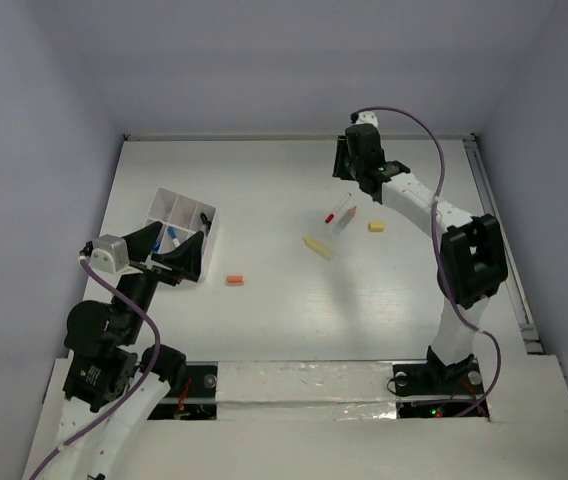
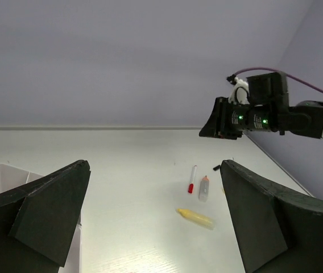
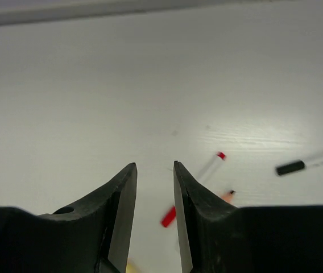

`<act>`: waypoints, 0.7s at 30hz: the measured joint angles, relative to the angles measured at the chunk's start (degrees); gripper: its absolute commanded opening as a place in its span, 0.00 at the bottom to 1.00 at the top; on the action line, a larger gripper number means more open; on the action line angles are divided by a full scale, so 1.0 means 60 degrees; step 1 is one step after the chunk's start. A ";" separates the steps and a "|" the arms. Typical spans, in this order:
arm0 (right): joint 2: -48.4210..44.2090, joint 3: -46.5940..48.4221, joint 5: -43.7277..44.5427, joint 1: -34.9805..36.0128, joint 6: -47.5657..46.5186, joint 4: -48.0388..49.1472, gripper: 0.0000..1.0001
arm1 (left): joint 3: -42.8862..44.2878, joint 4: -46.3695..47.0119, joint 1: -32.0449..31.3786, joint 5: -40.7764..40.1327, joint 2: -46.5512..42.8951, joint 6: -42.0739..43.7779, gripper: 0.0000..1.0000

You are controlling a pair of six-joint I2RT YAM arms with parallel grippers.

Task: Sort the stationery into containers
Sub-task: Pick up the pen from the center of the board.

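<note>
Left gripper [image 2: 154, 165], jaws wide apart, cuts off the white box [image 2: 2, 173]; right gripper [image 3: 154, 170], jaws barely parted, empty, half-hides a red-capped pen [image 3: 169, 216].

Bright, diffuse overhead light; shadows faint; right wrist view soft, blurred toward lower edge.

Pen [image 1: 337, 213] well right of box [image 1: 190, 201], beside tube [image 1: 345, 223].

A white plastic box with square spaces [image 1: 177, 203] sits flat on the left, with a blue-tipped thing [image 1: 172, 238] inside. A small orange block [image 1: 234, 280] lies near its right side. Farther right lie a yellow tube [image 1: 317, 246], a thin white pen with a red cap [image 1: 337, 213], a little clear tube with an orange tip [image 2: 203, 189] just beside that pen, a small yellow block [image 1: 375, 226], and a black-capped pen [image 3: 291, 167].
</note>
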 measured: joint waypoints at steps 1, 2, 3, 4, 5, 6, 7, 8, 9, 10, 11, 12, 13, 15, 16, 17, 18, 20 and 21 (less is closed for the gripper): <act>0.0266 0.0280 0.0066 -0.0186 -0.0076 -0.0546 0.42 | 0.0000 0.0000 0.0000 0.0004 -0.0004 0.0000 0.99; 0.0481 0.0521 0.0076 -0.0313 -0.0182 -0.0973 0.44 | 0.0000 -0.0004 0.0000 0.0011 -0.0011 0.0000 0.99; 0.0790 0.0889 0.0076 -0.0455 -0.0240 -0.1614 0.48 | 0.0000 -0.0004 0.0000 0.0018 -0.0018 -0.0004 0.99; 0.1045 0.1198 0.0080 -0.0543 -0.0306 -0.2018 0.51 | 0.0000 0.0000 0.0000 0.0018 -0.0026 -0.0004 0.99; 0.1348 0.1545 0.0084 -0.0630 -0.0350 -0.2382 0.53 | 0.0000 0.0000 -0.0007 0.0022 -0.0029 -0.0004 0.99; 0.1596 0.1821 0.0066 -0.0696 -0.0401 -0.2670 0.54 | 0.0000 -0.0004 -0.0007 0.0022 -0.0036 -0.0007 0.99; 0.1825 0.2062 0.0073 -0.0725 -0.0415 -0.2954 0.55 | 0.0000 0.0000 -0.0015 0.0026 -0.0040 -0.0007 0.99; 0.2007 0.2233 0.0062 -0.0758 -0.0415 -0.3173 0.55 | 0.0000 0.0000 -0.0018 0.0026 -0.0047 -0.0007 0.99; 0.2193 0.2415 0.0069 -0.0772 -0.0412 -0.3391 0.55 | 0.0000 -0.0007 -0.0018 0.0026 -0.0058 -0.0007 0.99; 0.2342 0.2539 0.0066 -0.0776 -0.0408 -0.3530 0.55 | 0.0000 0.0000 -0.0018 0.0026 -0.0073 -0.0007 0.99; 0.2499 0.2659 0.0066 -0.0776 -0.0401 -0.3665 0.55 | 0.0000 0.0000 -0.0026 0.0026 -0.0076 -0.0007 0.99; 0.2616 0.2718 0.0051 -0.0772 -0.0393 -0.3752 0.55 | 0.0000 0.0004 -0.0058 0.0026 -0.0076 -0.0007 0.99; 0.2736 0.2772 0.0047 -0.0772 -0.0382 -0.3861 0.55 | 0.0000 -0.0004 -0.0080 0.0026 -0.0076 -0.0007 0.99; 0.2958 0.2900 0.0058 -0.0776 -0.0372 -0.4036 0.55 | 0.0000 -0.0004 -0.0127 0.0029 -0.0076 -0.0007 0.99; 0.3089 0.2958 0.0055 -0.0776 -0.0353 -0.4051 0.55 | 0.0000 -0.0004 -0.0131 0.0026 -0.0080 -0.0007 0.99; 0.3195 0.2980 0.0044 -0.0790 -0.0339 -0.4051 0.54 | 0.0000 -0.0004 -0.0131 0.0026 -0.0084 -0.0007 0.99; 0.3264 0.2983 0.0011 -0.0816 -0.0310 -0.4069 0.53 | 0.0000 -0.0004 -0.0138 0.0022 -0.0087 -0.0007 0.99; 0.3435 0.3060 -0.0004 -0.0845 -0.0273 -0.4142 0.53 | 0.0000 -0.0004 -0.0175 0.0026 -0.0106 -0.0004 0.99; 0.3519 0.3111 0.0000 -0.0874 -0.0266 -0.4189 0.52 | 0.0000 -0.0007 -0.0197 0.0026 -0.0120 -0.0004 0.99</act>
